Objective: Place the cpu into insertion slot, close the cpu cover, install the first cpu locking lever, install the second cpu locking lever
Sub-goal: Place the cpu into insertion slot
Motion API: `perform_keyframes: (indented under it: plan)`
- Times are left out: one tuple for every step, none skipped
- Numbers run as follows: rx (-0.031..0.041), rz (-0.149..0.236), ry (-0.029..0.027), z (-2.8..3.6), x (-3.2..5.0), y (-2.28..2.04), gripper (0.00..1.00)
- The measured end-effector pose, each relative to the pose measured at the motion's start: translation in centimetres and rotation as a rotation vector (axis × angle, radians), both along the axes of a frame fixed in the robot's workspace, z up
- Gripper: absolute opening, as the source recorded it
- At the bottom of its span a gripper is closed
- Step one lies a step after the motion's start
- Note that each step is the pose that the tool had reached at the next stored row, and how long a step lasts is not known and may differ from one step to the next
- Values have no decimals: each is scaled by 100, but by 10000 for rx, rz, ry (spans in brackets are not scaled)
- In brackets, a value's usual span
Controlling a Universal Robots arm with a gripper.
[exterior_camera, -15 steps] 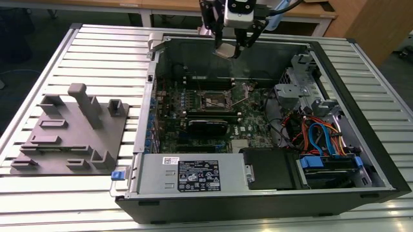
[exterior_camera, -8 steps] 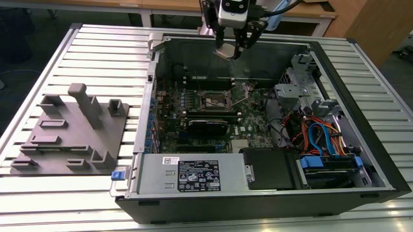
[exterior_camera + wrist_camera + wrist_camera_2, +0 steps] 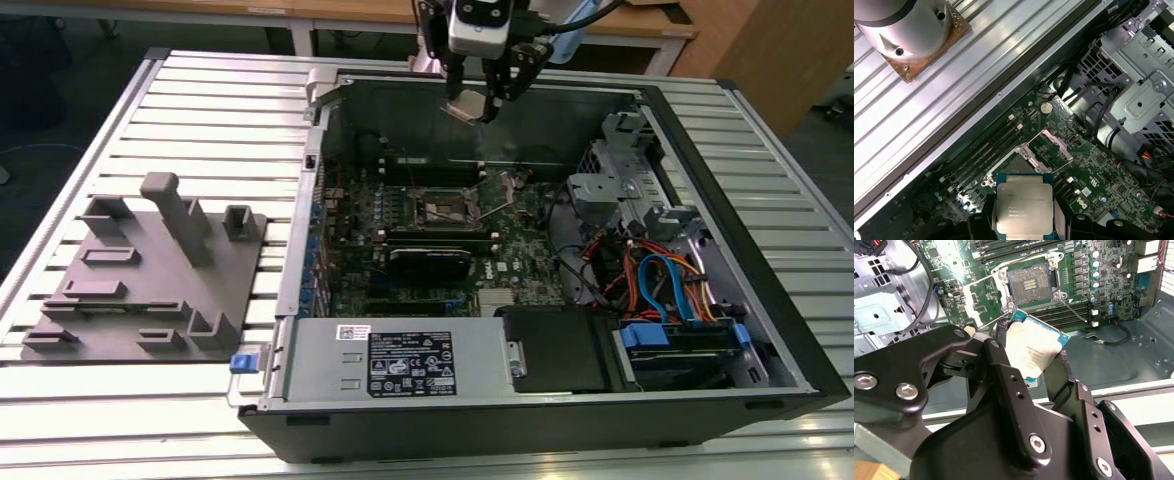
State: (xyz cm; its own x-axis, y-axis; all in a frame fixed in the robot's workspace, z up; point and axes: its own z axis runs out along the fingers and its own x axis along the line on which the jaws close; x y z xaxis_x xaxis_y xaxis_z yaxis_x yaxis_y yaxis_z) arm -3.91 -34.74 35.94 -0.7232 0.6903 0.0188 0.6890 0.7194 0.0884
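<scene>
Tool clamped on cpu, chip tilted, pale top facing cam. Hangs above mobo, apart from insertion slot. Slot's dark centre exposed. Black RAM slots just beside it.

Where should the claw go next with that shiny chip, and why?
Probably ease the cpu down toward the insertion slot: the claw grips it well above the motherboard, and the slot lies open and empty.
</scene>
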Motion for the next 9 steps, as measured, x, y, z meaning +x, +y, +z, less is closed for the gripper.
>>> perform_keyframes:
  plan:
    - [0, -46, 0, 0, 0, 0, 54]
    - [1, -107, 0, 0, 0, 0, 54]
    - [0, -174, 0, 0, 0, 0, 54]
    - [0, -255, 0, 0, 0, 0, 54]
    - [0, -355, 0, 0, -1, 0, 54]
    - [0, -460, 0, 0, -1, 0, 54]
    - [0, -576, 0, 0, -1, 0, 54]
    - [-1, -720, 0, 0, -1, 0, 54]
    - [-1, -878, 0, 0, -1, 0, 54]
